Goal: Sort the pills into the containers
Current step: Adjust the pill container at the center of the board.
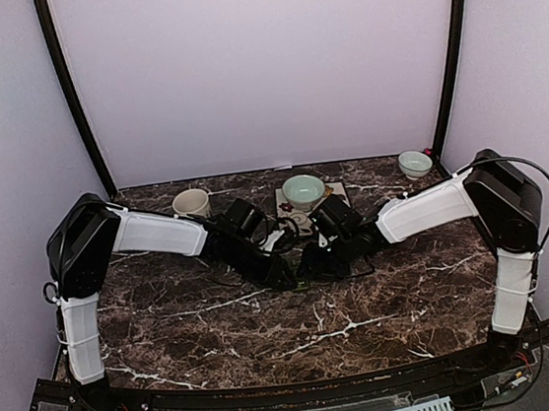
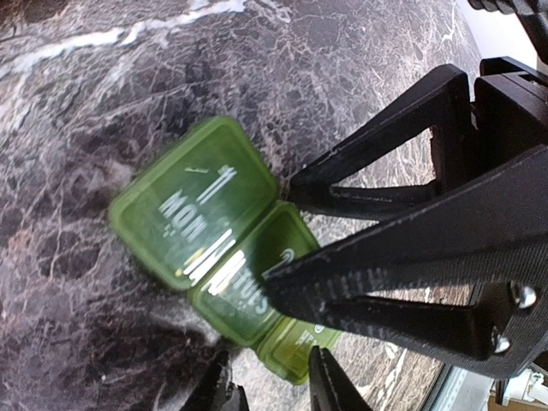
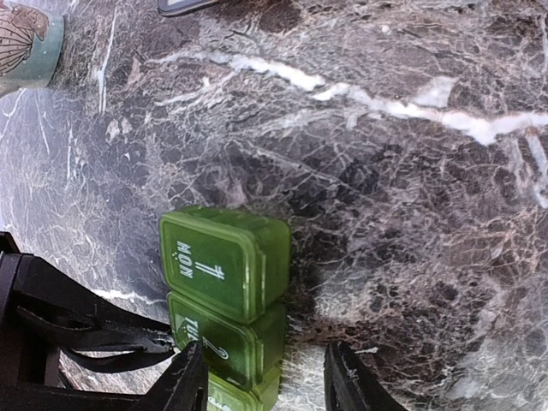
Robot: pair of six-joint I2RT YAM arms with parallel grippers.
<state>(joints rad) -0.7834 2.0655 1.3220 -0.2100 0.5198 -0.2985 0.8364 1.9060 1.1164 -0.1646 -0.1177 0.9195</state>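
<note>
Pill-box strip (image 3: 224, 282) on surface (image 1: 385, 302), between my left pincer (image 2: 276, 229) and right pincer (image 3: 265, 355); mug (image 1: 191, 203) behind-left, bowl (image 1: 303, 190) directly behind.

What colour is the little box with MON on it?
The pill box is green with white lettering, clearest in the right wrist view.

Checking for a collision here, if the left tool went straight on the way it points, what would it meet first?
The green pill box: the left tool is open with its tips at the box's middle lid. Depth is unclear, so it may already touch.
</note>
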